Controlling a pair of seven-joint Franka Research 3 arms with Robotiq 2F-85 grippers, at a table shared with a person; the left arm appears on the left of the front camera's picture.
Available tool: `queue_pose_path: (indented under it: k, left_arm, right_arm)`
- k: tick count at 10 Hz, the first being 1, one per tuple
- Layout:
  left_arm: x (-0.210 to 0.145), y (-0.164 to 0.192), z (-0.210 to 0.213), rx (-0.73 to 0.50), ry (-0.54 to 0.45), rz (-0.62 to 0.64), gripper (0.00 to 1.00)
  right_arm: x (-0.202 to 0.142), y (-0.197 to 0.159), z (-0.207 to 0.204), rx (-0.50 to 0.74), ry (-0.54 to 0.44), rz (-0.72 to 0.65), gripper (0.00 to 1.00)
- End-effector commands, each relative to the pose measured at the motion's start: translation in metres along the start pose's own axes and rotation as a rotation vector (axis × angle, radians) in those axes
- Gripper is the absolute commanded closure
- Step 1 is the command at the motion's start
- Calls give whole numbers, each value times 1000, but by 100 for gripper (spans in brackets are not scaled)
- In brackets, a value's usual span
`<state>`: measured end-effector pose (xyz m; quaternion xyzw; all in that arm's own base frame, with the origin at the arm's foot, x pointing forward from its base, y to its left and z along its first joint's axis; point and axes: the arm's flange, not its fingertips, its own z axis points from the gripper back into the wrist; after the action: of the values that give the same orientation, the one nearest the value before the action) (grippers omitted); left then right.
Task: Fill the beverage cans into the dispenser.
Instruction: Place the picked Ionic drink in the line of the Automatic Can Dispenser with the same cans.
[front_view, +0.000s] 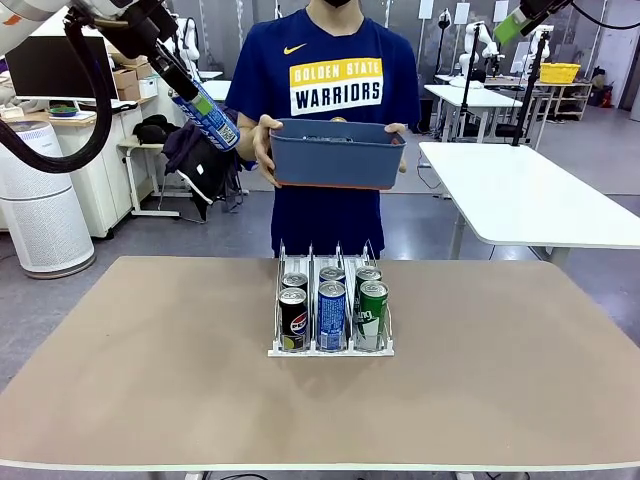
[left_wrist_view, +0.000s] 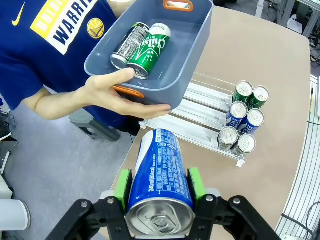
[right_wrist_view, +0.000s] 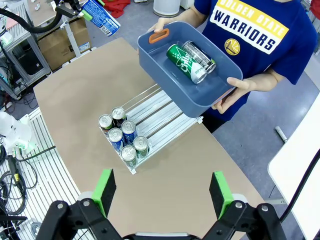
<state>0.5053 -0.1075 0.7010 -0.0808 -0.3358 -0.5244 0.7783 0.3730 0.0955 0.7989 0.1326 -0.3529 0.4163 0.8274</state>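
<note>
While a person at the far side of the worktop (front_view: 150, 390) held a dark blue tub (front_view: 337, 158) at chest height, one hand (front_view: 264, 140) at each end, the left jaws were clamped on a blue-and-white can (front_view: 210, 118) high in the upper left of the front view. That can hung tilted in the air, well above the worktop and just left of the tub. In the left wrist view the green pads (left_wrist_view: 122, 187) pressed against both sides of it, and its silver top faced the lens. The dispenser (front_view: 312, 262) stood at the middle of the worktop, below the tub. Six cans (front_view: 331, 315) stood upright in it, two to a lane, crowded at its near end: black Pepsi ones in the left lane, blue ones in the middle, green ones on the right. The far stretch of each lane lay bare. Inside the tub a green can (left_wrist_view: 150, 48) and a dark can (left_wrist_view: 129, 45) lay on their sides, touching. The right jaws, at the bottom of the right wrist view, were spread wide with nothing between them, high over the worktop.
</note>
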Motion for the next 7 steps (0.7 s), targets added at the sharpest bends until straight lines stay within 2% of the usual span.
queue_pose_path:
  k: [1, 2, 3, 5, 7]
  left_arm:
    - [0, 1, 2, 8, -6, 0, 61]
    - [0, 1, 2, 8, -6, 0, 61]
    - [0, 0, 0, 0, 0, 0, 43]
    - [7, -15, -9, -25, 66, 76, 43]
    - [18, -59, -25, -2, 165, 160, 43]
  right_arm:
    - [0, 0, -1, 1, 1, -1, 0]
    - [0, 0, -1, 1, 1, -1, 0]
    - [0, 0, -1, 1, 1, -1, 0]
    - [0, 0, -1, 1, 1, -1, 0]
    - [0, 0, -1, 1, 1, -1, 0]
